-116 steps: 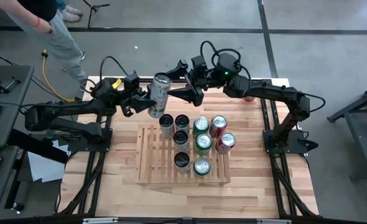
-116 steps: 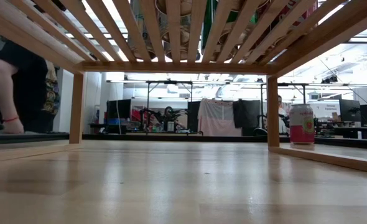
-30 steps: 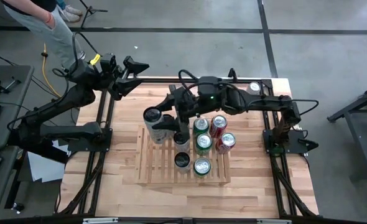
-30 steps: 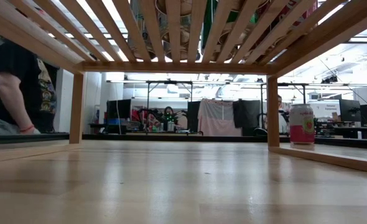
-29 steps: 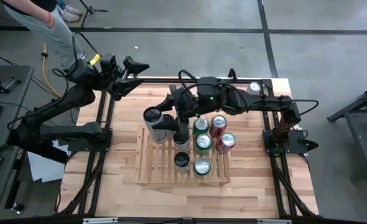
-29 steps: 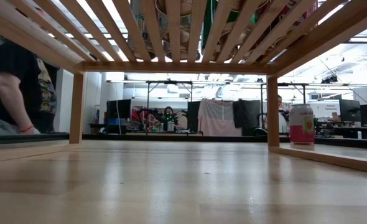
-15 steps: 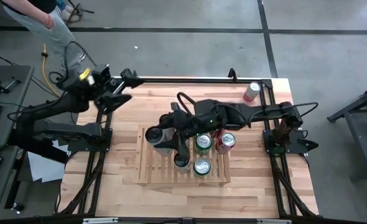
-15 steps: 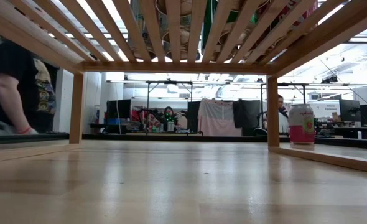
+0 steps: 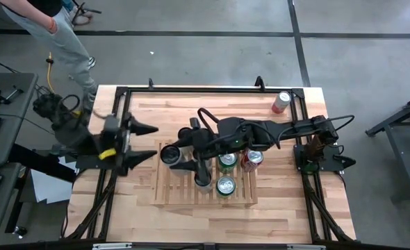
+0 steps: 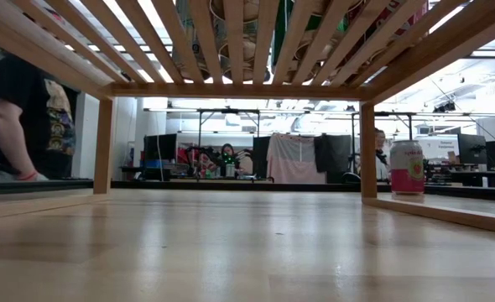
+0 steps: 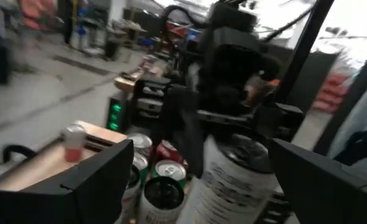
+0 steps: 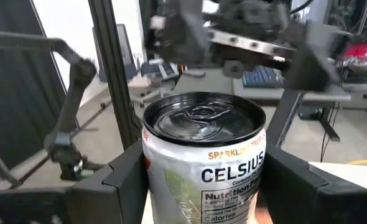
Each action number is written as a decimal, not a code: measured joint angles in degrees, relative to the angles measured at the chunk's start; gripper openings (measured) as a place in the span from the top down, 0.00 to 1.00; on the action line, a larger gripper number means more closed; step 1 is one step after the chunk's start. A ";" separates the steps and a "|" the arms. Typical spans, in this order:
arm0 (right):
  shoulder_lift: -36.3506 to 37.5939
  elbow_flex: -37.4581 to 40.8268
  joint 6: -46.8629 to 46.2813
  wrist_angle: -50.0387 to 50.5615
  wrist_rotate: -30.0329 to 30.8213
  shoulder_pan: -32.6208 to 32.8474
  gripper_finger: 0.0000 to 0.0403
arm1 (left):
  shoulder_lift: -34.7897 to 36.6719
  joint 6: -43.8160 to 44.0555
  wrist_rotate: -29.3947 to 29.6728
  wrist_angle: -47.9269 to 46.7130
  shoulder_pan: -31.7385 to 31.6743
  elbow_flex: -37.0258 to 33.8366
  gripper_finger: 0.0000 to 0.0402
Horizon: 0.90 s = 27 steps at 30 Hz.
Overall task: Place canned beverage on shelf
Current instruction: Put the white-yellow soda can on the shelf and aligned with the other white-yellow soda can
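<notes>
A silver canned beverage point(image 9: 170, 153) is held upright over the far left corner of the slatted wooden shelf point(image 9: 165, 191), with my right gripper point(image 9: 180, 157) shut on it. In the right wrist view the can point(image 12: 202, 155) fills the middle, top up. Several green, red and black cans stand on the shelf point(image 9: 226, 185). My left gripper point(image 9: 154, 142) hangs open just left of the held can, level and pointing at it, with nothing between its fingers. The low view shows the shelf's slats point(image 10: 231, 42) from below. My right gripper pinches the can's side wall point(image 12: 147, 186) between its two fingers, one finger point(image 12: 118, 186) on each side, below the rim. The fingers come level from the table's right side. The can is upright; its base is well clear of the shelf.
A pink can point(image 9: 280, 102) stands alone on the tabletop at the far right, also in the low view point(image 10: 407, 168). A person point(image 9: 59, 28) stands beyond the table's far left corner. Bare tabletop point(image 9: 135, 208) lies left of and in front of the shelf.
My left gripper has swung from the table's far left corner toward the near edge along the left side, and turned to point right at the can. My right gripper has closed on the can and carried it toward the near edge, over the shelf's far left corner, then kept still.
</notes>
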State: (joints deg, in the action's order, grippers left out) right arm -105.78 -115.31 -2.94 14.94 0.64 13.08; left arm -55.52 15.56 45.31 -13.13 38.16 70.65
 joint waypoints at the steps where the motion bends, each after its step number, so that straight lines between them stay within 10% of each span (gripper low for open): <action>1: 0.00 0.00 -0.05 -0.69 -0.02 0.00 0.42 | -0.88 -1.52 3.06 -0.46 2.05 1.28 0.10; 19: -0.25 0.00 -4.11 -10.72 5.52 -0.33 0.42 | -2.69 2.73 10.67 -16.06 9.45 3.26 0.10; 27: -1.12 0.00 -5.12 -10.42 6.29 -0.73 0.42 | -3.19 2.00 -2.42 -16.06 2.17 3.26 0.10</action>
State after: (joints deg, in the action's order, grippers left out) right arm -106.90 -115.31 -8.06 4.51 6.93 12.35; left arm -58.71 17.56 42.89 -29.20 40.32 73.91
